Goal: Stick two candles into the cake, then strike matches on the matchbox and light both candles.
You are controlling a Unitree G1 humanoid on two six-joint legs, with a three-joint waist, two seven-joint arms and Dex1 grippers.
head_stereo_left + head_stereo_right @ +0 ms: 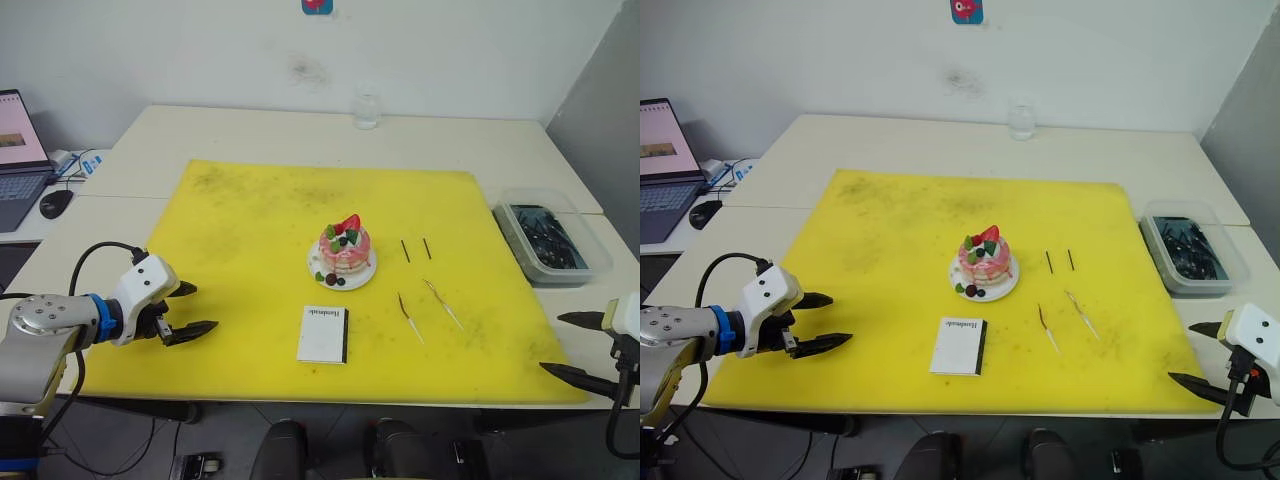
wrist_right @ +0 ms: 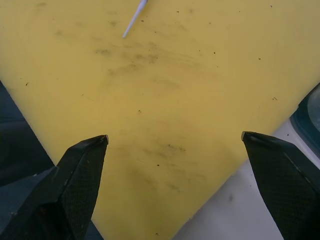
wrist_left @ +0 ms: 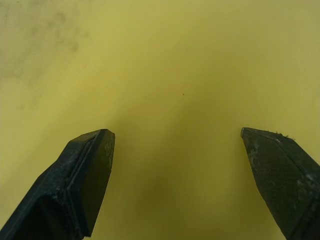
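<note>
Pink cake (image 1: pixel 345 247) with berries sitting mid yellow mat (image 1: pixel 240 220), two thin candles (image 1: pixel 407 315) lying near right, two matches (image 1: pixel 405 250) right, white matchbox (image 1: pixel 324 334) near, left gripper (image 1: pixel 190 308) and right gripper (image 1: pixel 577 348) both hanging open, pale table (image 1: pixel 250 130).

Head pair high, angled down over the whole yellow mat (image 1: pixel 250 230) — wrist cameras close above that mat.
</note>
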